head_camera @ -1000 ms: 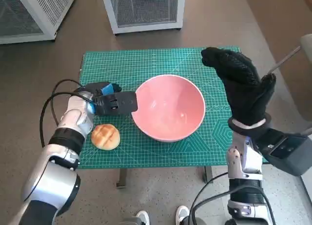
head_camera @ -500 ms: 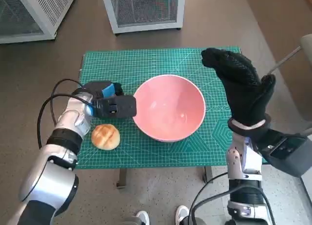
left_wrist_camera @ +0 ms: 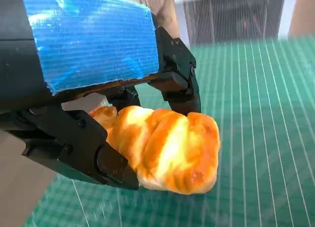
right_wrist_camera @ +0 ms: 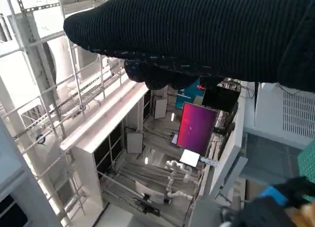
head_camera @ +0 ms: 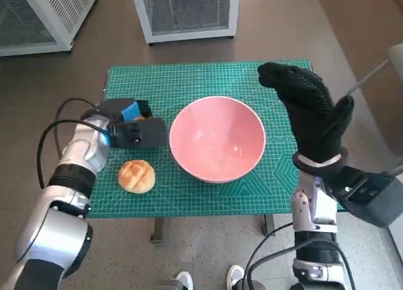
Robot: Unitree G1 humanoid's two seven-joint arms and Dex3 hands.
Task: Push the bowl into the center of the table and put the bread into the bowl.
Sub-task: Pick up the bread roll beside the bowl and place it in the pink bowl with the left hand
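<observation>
Bread (head_camera: 136,176) is lying on the green mat (head_camera: 189,82) near the table's front left, just below my left hand (head_camera: 129,129). I am seeing that hand's fingers (left_wrist_camera: 108,163) closed around another piece of bread, gripping it. The pink bowl (head_camera: 217,138) is sitting mid-table, just right of that hand. My right hand (head_camera: 308,107) is hovering raised beside the bowl, fingers held together, holding nothing.
</observation>
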